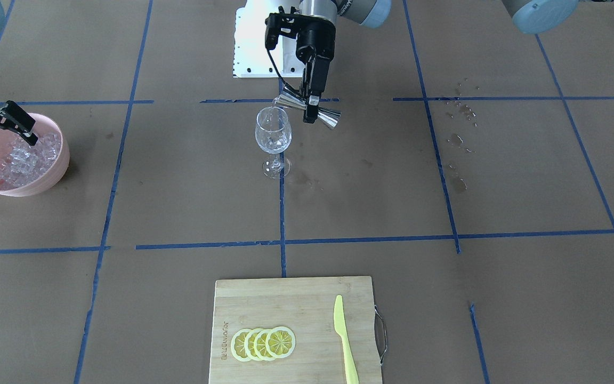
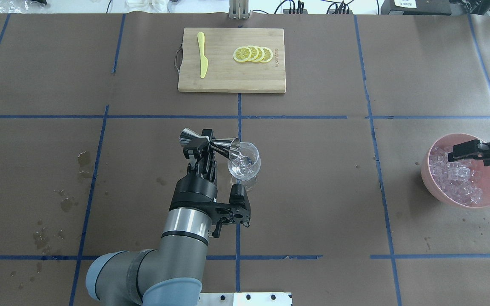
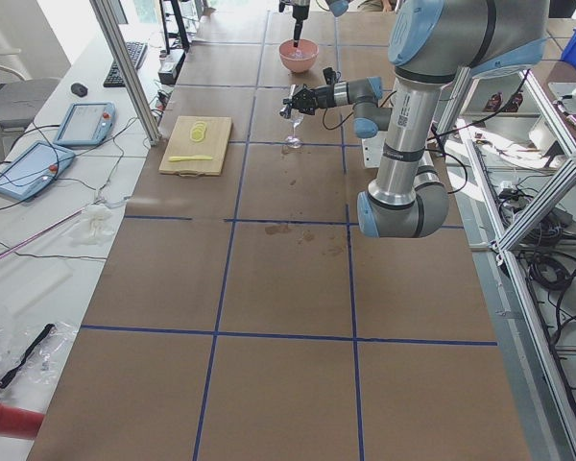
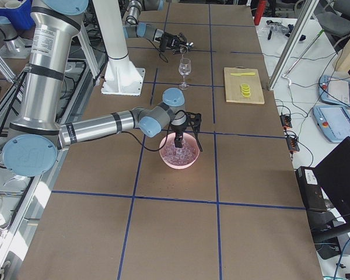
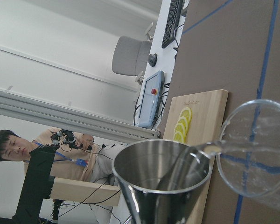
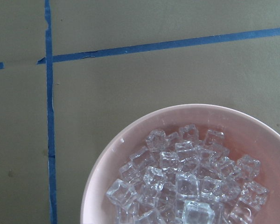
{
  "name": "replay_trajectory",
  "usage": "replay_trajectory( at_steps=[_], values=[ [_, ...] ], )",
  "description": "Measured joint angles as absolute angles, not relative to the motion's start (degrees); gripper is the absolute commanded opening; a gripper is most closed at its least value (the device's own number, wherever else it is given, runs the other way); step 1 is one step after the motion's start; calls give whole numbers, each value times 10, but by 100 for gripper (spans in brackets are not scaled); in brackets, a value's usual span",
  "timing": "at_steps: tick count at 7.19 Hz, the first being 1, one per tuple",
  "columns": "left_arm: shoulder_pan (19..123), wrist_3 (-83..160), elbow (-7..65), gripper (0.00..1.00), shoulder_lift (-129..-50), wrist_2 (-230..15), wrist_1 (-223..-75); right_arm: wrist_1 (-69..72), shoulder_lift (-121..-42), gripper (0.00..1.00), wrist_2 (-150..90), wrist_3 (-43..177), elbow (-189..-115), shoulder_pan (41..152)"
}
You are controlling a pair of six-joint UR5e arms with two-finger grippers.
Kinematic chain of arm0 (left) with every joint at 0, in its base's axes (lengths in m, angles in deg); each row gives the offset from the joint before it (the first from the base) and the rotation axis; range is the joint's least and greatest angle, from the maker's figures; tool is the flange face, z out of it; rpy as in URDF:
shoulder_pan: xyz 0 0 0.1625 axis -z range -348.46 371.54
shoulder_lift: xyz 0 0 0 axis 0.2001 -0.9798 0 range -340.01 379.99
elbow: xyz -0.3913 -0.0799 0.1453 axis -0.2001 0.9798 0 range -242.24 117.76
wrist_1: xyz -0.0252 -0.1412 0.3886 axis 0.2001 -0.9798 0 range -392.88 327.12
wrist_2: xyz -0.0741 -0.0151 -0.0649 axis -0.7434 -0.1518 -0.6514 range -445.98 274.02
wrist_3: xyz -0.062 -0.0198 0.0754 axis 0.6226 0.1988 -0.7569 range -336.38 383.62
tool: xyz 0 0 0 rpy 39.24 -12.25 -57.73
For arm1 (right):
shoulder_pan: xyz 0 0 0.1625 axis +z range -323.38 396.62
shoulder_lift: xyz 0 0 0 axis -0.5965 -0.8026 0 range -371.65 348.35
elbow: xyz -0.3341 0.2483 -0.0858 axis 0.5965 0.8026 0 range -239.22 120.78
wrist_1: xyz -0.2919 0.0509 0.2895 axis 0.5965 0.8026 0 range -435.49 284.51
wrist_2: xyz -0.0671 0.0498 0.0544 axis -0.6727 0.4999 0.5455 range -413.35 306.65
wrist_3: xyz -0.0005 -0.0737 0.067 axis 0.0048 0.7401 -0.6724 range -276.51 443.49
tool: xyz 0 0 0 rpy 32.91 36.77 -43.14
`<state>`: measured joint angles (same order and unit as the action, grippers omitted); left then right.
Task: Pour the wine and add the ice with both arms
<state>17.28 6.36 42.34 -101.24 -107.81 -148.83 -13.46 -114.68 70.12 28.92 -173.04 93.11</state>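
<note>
Cutting board [image 1: 285, 298] is lying closest to the front cam, w/ four lemon slices [image 1: 263, 343] overlapping in a row and a yellow knife [image 1: 345, 341] resting beside them; nothing is touching either. Further back, mid-table, a wine glass [image 1: 273, 133] is standing upright on a blue tape line [image 1: 282, 213], taking a thin clear stream of wine [image 5: 210, 148]. Off on the robot's R side, at approx. the same depth, a pink bowl [image 1: 56, 170] is sitting w/ the ice [image 1: 24, 157] heaped inside. R gripper [image 1: 11, 142] is hanging just over that heap, fingers spread wide, gripping nothing. Just behind the glass, L gripper [image 1: 311, 109] is clamping a steel measuring cup [image 1: 290, 100] at its narrow waist, tipping it so one mouth is sitting at the glass rim.

Handling, as a guess: cubes are looking hard, light and slick, so they're prob. going to squirt out of a skewed pinch. Best bet is taking one top cube lying free of its neighbours, fingers closing on two opposite flat faces, not corners, w/ modest force. Glass is looking thin, fragile and top-heavy on its stem, so a cube is wanting a low release near the rim, no bumps. Cup is looking stiff and smooth; the waist grip is looking secure.
</note>
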Motion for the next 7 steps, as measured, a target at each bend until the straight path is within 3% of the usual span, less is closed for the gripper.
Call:
replay_trajectory(
  at_steps=[7],
  values=[
    [173,-61,421,0,-1018,-1018,-1488,-135,-1145,100,702,285,-1730,925]
  ],
)
